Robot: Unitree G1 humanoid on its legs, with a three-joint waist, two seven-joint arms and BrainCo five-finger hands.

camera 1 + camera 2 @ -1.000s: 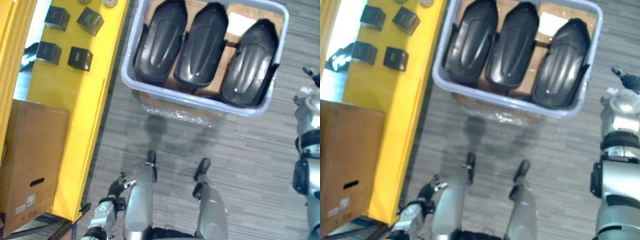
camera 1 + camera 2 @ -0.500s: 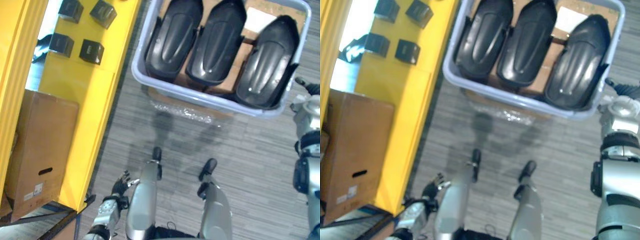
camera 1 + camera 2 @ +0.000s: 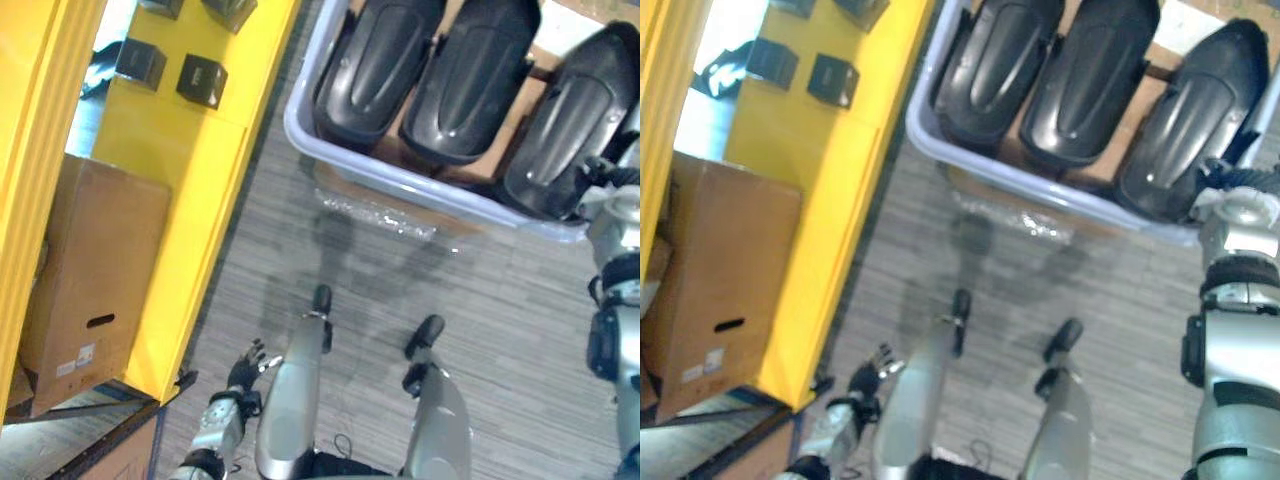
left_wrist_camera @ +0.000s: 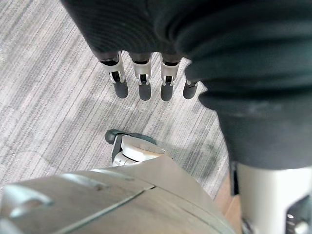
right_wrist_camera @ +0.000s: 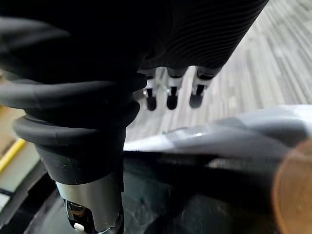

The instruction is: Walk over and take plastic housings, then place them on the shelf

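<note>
Housings (image 3: 470, 75), three in number and of black plastic, lie side by side with their long axes parallel in one grey bin (image 3: 400, 172) that stands on the striped grey floor (image 3: 500, 320) ahead of the robot. Brown cardboard shows beneath them inside the bin. The right hand (image 3: 1232, 190) is at the bin's near right corner, just beside the near end of the right housing (image 3: 560, 130); whether it touches that housing cannot be determined. In the right wrist view its fingers (image 5: 168, 95) hang straight and relaxed past the bin rim, with nothing held between them. The left hand (image 3: 243, 368) hangs low at the robot's left side, well apart from the bin and from all three housings, near the foot of the yellow shelf (image 3: 190, 190). Its fingers (image 4: 141, 83) point straight at the floor, slightly spread, and hold nothing. The shelf stands on the robot's left, beside the bin. Four small black boxes (image 3: 201, 78) sit on its yellow top surface in two pairs, the farther pair cut by the edge of the view. One cardboard box (image 3: 95, 270) rests on a lower level of the shelf.
</note>
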